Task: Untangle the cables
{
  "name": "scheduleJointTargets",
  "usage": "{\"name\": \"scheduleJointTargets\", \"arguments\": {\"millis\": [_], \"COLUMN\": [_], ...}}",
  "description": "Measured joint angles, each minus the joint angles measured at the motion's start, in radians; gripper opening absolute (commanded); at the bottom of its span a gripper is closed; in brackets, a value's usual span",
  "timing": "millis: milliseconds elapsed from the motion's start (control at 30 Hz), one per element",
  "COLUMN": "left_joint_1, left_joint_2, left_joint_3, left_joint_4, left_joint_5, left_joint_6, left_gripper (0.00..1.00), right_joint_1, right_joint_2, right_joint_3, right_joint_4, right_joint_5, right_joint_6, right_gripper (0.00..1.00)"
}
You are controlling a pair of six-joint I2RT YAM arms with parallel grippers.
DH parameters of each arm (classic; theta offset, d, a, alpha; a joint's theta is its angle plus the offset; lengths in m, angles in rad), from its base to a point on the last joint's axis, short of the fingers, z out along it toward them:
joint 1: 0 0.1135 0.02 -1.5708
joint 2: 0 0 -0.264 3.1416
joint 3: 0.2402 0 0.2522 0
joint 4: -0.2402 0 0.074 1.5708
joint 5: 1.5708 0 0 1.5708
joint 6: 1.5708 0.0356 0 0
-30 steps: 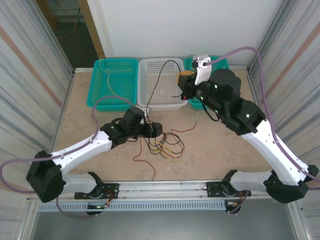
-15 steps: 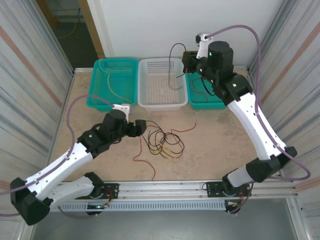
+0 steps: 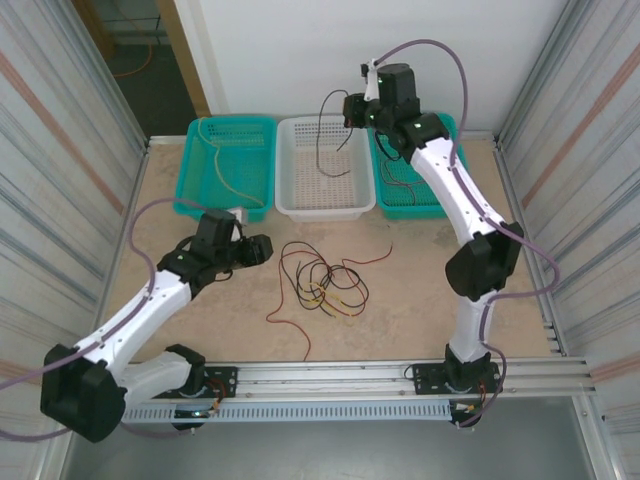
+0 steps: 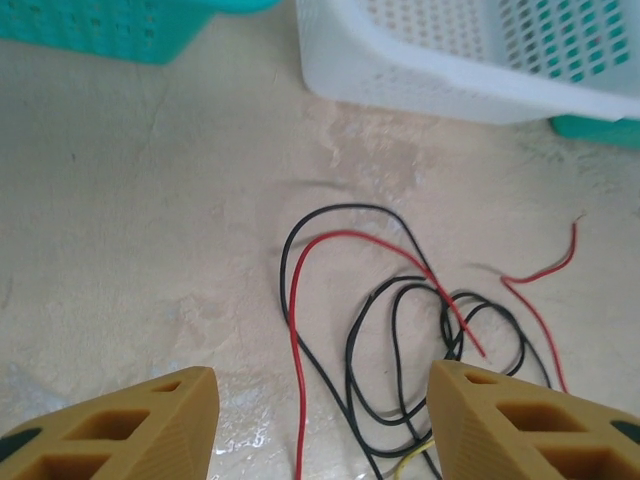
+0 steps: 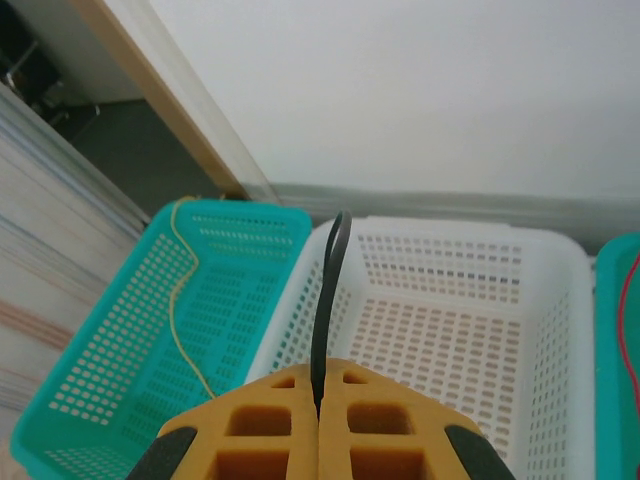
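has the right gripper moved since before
Yes: the right gripper, shut on the black cable, moved left and back, toward the far rim of the white basket.

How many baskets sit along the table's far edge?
3: the left teal basket, the white basket in the middle, and the right teal basket, partly hidden behind the right arm.

Red, black, yellow cables [image 3: 323, 286], loosely tangled

Bright even light, soft shadows, sharp focus
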Motion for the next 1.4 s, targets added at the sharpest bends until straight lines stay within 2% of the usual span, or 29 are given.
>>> {"name": "scheduleJointTargets", "arguments": {"millis": [100, 200, 233, 333, 467, 633, 767, 867, 1100, 1400], "left_joint_1": [0.000, 0.000, 0.000, 0.000, -0.001, -0.042, -0.101, -0.121, -0.121, -0.121], "left_joint_2": [0.051, 0.096, 0.110, 0.150, 0.237, 0.343, 0.402, 0.455, 0.584, 0.628], "left_joint_3": [-0.003, -0.003, -0.003, -0.003, -0.002, -0.002, -0.003, -0.003, 0.033, 0.053], "left_joint_4": [0.025, 0.058, 0.069, 0.105, 0.158, 0.237, 0.323, 0.399, 0.439, 0.465], "left_joint_5": [0.014, 0.030, 0.032, 0.027, 0.010, -0.081, -0.180, -0.217, -0.275, -0.288], "left_joint_6": [0.000, -0.001, 0.000, 0.007, 0.032, 0.078, 0.110, 0.129, 0.163, 0.172], "left_gripper": [0.60, 0.66, 0.67, 0.65, 0.54, 0.45, 0.42, 0.42, 0.37, 0.33], "right_joint_1": [0.000, 0.000, -0.001, -0.002, -0.002, 0.011, 0.057, 0.101, 0.138, 0.154], "right_joint_2": [0.046, 0.090, 0.104, 0.111, 0.050, -0.166, -0.380, -0.496, -0.616, -0.750], "right_joint_3": [0.004, 0.028, 0.040, 0.041, -0.050, -0.328, -0.541, -0.634, -0.718, -0.774], "right_joint_4": [-0.014, -0.047, -0.060, -0.088, -0.072, -0.014, 0.048, 0.085, 0.100, 0.093], "right_joint_5": [-0.011, -0.008, -0.006, 0.000, 0.015, 0.014, 0.015, 0.019, 0.035, 0.073], "right_joint_6": [0.008, 0.019, 0.022, 0.020, 0.020, 0.038, 0.069, 0.084, 0.118, 0.148], "right_gripper": [0.33, 0.50, 0.53, 0.55, 0.56, 0.59, 0.60, 0.60, 0.60, 0.61]}}
